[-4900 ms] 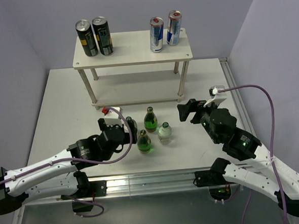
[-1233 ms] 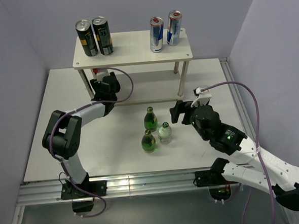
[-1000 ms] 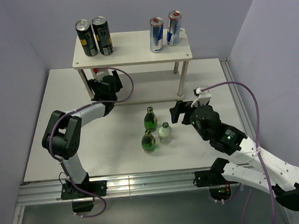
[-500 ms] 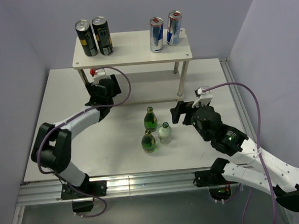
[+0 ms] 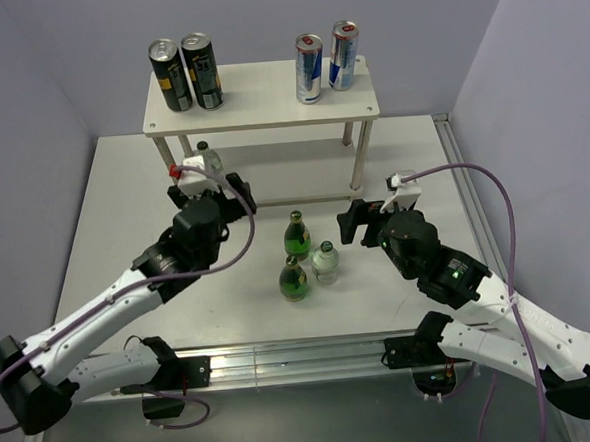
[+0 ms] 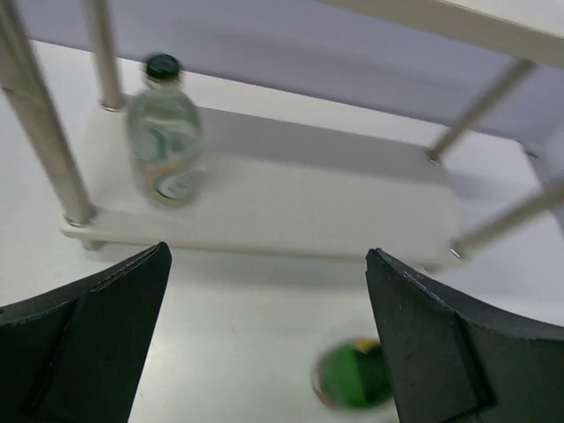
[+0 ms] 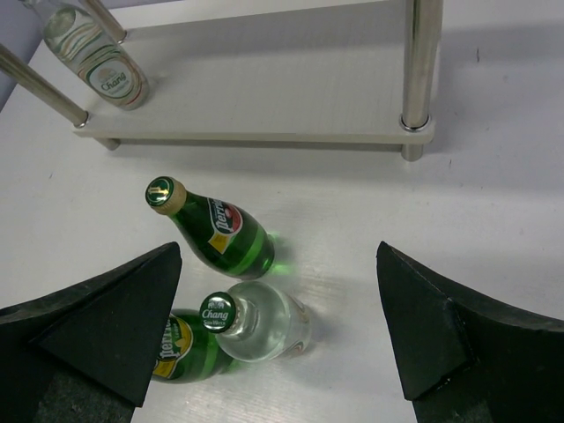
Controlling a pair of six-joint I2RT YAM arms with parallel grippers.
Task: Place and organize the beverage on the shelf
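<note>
The cream-white shelf point(image 5: 261, 101) stands at the back with several cans point(image 5: 188, 73) on its top board. One clear bottle point(image 5: 204, 152) point(image 6: 165, 141) stands upright at the left end of the lower board point(image 6: 291, 207). My left gripper point(image 5: 213, 186) point(image 6: 269, 256) hangs open and empty just in front of that board, apart from the bottle. On the table stand two green bottles point(image 5: 296, 236) point(image 5: 294, 279) and a clear bottle point(image 5: 325, 262) point(image 7: 256, 326). My right gripper point(image 5: 360, 220) point(image 7: 280, 251) is open and empty, just right of this cluster.
Slim shelf legs point(image 6: 40, 132) point(image 7: 419, 62) frame the lower tier. A green bottle top point(image 6: 352, 374) shows blurred below my left fingers. The table's metal rail point(image 5: 304, 361) runs along the near edge, and purple walls close in the back and sides.
My left arm has drawn back from under the shelf toward the table's middle, leaving the clear bottle standing on the lower board. The right arm has hardly moved.
</note>
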